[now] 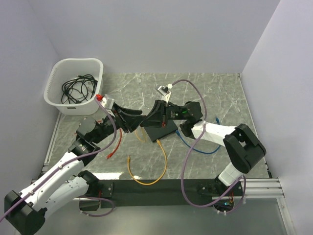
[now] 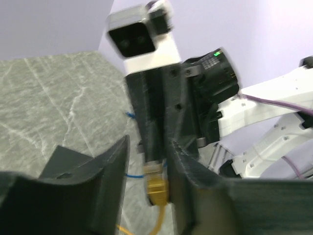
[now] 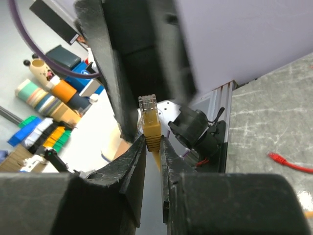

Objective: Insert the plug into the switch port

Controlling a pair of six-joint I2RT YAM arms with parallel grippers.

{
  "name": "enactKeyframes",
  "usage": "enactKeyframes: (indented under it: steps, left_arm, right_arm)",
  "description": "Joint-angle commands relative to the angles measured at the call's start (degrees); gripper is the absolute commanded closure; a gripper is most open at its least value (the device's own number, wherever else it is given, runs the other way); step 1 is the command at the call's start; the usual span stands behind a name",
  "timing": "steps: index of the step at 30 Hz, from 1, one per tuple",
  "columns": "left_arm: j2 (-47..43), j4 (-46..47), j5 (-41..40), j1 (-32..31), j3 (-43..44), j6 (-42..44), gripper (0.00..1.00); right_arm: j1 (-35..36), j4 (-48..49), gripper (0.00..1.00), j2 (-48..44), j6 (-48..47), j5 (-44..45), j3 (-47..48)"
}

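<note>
Your right gripper [image 3: 152,143] pinches the yellow plug [image 3: 149,117] tight, with its tip poking out past the fingers. Your left gripper [image 2: 149,152] stands wide, one finger on each side of the plug. The switch [image 1: 165,132] lies near the counter's middle, under your right gripper. The yellow cable [image 1: 166,161] loops toward the near edge.

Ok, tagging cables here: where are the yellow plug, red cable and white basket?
yellow plug [image 3: 151,128]: right wrist view, on its yellow boot.
red cable [image 3: 275,156]: right wrist view, on its plug end.
white basket [image 1: 73,107]: top external view, on its near wall.
</note>
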Motion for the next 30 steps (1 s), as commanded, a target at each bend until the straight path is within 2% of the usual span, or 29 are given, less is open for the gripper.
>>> enactKeyframes:
  steps: [1,3,4,5,12,15,16,18,19,22,24,30]
  left_arm:
    - [-0.67,-1.14,-2.62,-0.17,0.37,1.04,0.47]
    - [-1.64,-2.8,-5.68,-0.17,0.55,1.22,0.39]
    - [-2.69,-3.77,-7.09,-0.17,0.64,1.22,0.34]
    - [-3.74,-5.87,-10.68,-0.17,1.25,1.13,0.31]
    - [-8.14,-11.86,-16.6,0.01,3.36,0.69,0.27]
    - [-10.34,-13.01,-16.69,0.09,3.89,0.52,0.23]
    - [-10.95,-13.71,-16.77,0.1,4.06,0.6,0.21]
    - [-11.31,-14.15,-17.21,0.1,4.15,0.69,0.2]
    - [-11.4,-14.24,-17.56,0.1,3.98,0.87,0.2]
    - [-10.43,-13.8,-18.01,0.18,3.28,0.52,0.2]
    - [-9.21,-12.57,-18.0,0.18,2.49,-0.01,0.2]
    - [-4.64,-11.26,-20.64,0.36,1.34,-0.89,0.21]
  right_arm:
    - [0.74,8.39,1.0,-6.23,-4.62,0.5,2.91]
    - [0.39,1.69,1.0,-8.43,-11.36,1.12,3.26]
    - [-0.13,-6.09,1.0,-10.97,-14.02,1.64,3.43]
    - [-1.18,-9.73,1.0,-12.47,-18.74,3.13,3.78]
    - [-8.92,-30.13,1.0,-24.16,-29.15,10.59,3.52]
    - [-10.86,-45.32,1.0,-29.52,-38.88,16.21,6.24]
    - [-10.95,-55.72,1.0,-32.32,-42.22,19.11,7.46]
    - [-10.86,-61.77,1.0,-35.5,-48.39,23.07,8.53]
    - [-10.69,-67.98,1.0,-38.3,-50.06,28.58,8.53]
    - [-10.86,-73.55,1.0,-42.61,-52.36,36.59,5.47]
    - [-10.77,-74.1,1.0,-44.21,-51.23,38.99,1.34]
    - [-9.9,-75.69,1.0,-43.52,-47.8,46.29,-10.44]
